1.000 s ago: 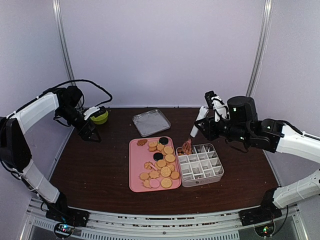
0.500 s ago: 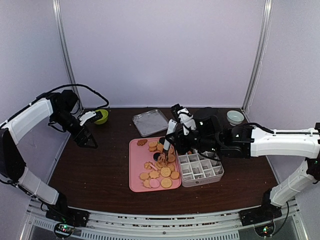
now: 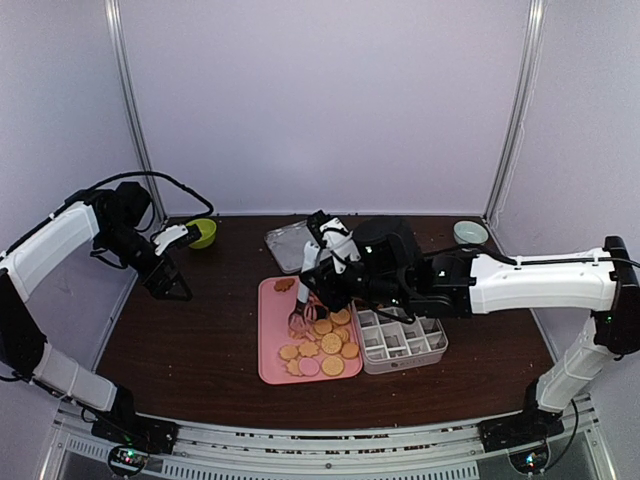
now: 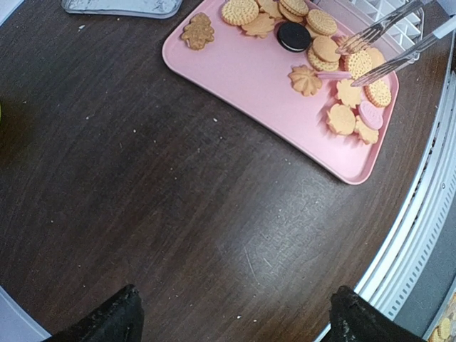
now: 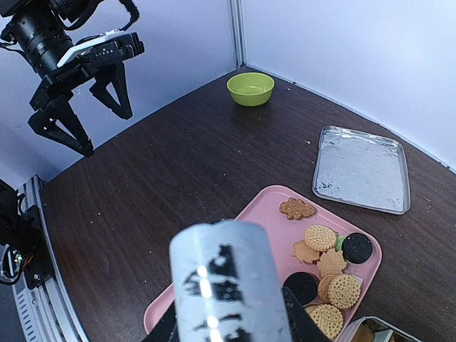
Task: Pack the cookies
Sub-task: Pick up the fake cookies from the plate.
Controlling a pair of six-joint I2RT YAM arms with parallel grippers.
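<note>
The cookies (image 3: 325, 335) lie on a pink tray (image 3: 272, 330): round golden ones, flower-shaped ones, a few black and pink rounds. My right gripper (image 3: 325, 262) hangs over the tray, shut on metal tongs (image 3: 305, 300). The tong tips are down among the cookies. In the left wrist view the tongs (image 4: 388, 39) stand apart on either side of a round golden cookie (image 4: 358, 63). The tong handle (image 5: 224, 285) covers the bottom middle of the right wrist view, blurred. My left gripper (image 3: 168, 278) is open and empty above bare table, left of the tray.
A white compartment box (image 3: 405, 335) stands against the tray's right side. A metal lid (image 3: 300, 243) lies behind the tray. A green bowl (image 3: 203, 232) sits at the back left and a small pale bowl (image 3: 468, 232) at the back right.
My right arm swung left from above the compartment box to the tray. The tongs held a brown cookie then and hold none now. My left arm drew slightly left.
</note>
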